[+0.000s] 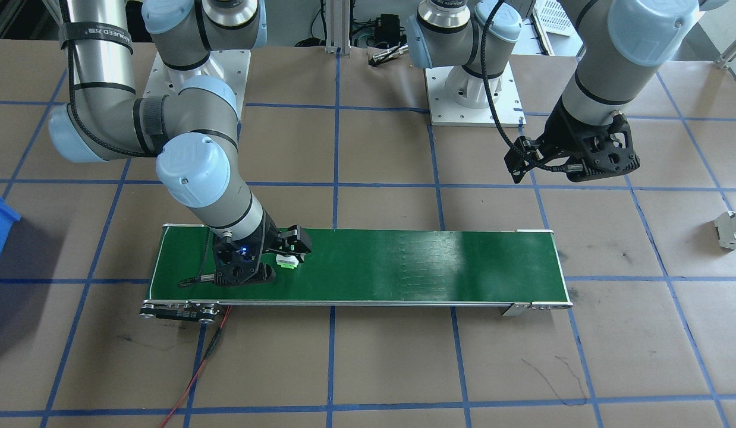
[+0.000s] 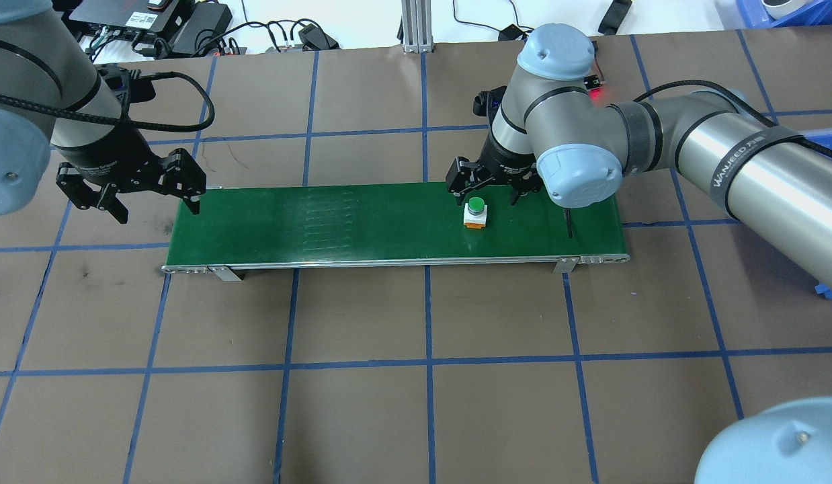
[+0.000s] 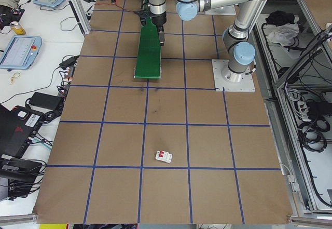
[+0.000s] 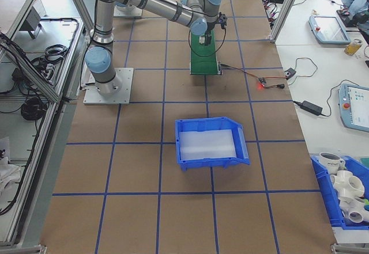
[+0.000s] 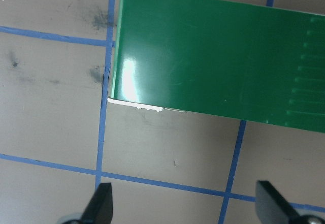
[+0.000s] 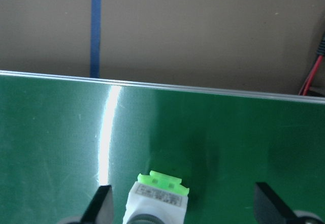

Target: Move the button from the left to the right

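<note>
The button, with a green cap and a white body, stands upright on the green conveyor belt toward its right end. My right gripper is open and low over the belt. In the right wrist view the button sits between the two fingertips, nearer the left one and touching neither. It shows beside that gripper as well. My left gripper hangs open at the belt's left end with nothing in it; its wrist view shows the belt's end and bare table.
A white breaker with red marks lies on the table far off to my left. A blue bin stands beyond the belt's right end. A red wire trails from the belt. Operator desks flank the table.
</note>
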Robot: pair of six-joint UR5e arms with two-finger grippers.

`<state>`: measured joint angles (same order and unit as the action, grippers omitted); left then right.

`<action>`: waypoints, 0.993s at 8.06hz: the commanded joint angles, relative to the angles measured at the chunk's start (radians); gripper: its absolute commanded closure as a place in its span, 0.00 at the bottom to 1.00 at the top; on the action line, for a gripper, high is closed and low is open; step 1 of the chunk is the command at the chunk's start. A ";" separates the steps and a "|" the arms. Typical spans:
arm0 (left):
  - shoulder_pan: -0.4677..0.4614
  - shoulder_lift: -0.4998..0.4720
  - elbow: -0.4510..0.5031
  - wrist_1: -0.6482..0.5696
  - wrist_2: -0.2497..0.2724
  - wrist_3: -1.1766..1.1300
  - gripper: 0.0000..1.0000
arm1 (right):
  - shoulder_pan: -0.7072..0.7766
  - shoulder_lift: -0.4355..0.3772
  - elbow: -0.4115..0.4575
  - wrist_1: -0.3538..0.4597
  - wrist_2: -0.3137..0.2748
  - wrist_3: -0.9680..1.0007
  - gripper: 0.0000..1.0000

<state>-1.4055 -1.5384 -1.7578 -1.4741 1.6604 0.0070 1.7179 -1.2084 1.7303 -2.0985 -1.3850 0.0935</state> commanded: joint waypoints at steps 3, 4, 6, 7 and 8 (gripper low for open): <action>0.000 0.003 0.000 0.008 0.002 0.005 0.00 | -0.001 0.027 0.021 0.006 -0.095 -0.092 0.17; 0.000 0.001 0.000 0.008 0.002 0.007 0.00 | -0.003 0.020 0.017 0.027 -0.112 -0.124 0.34; 0.000 0.001 0.000 0.009 0.002 0.008 0.00 | -0.056 -0.012 0.003 0.067 -0.306 -0.187 0.83; 0.000 0.001 0.000 0.009 0.004 0.010 0.00 | -0.111 -0.034 0.000 0.101 -0.302 -0.219 0.90; 0.000 0.001 0.000 0.009 0.002 0.011 0.00 | -0.168 -0.051 -0.015 0.113 -0.272 -0.266 0.90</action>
<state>-1.4051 -1.5370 -1.7576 -1.4651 1.6634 0.0157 1.6428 -1.2259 1.7326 -2.0227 -1.6603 -0.1010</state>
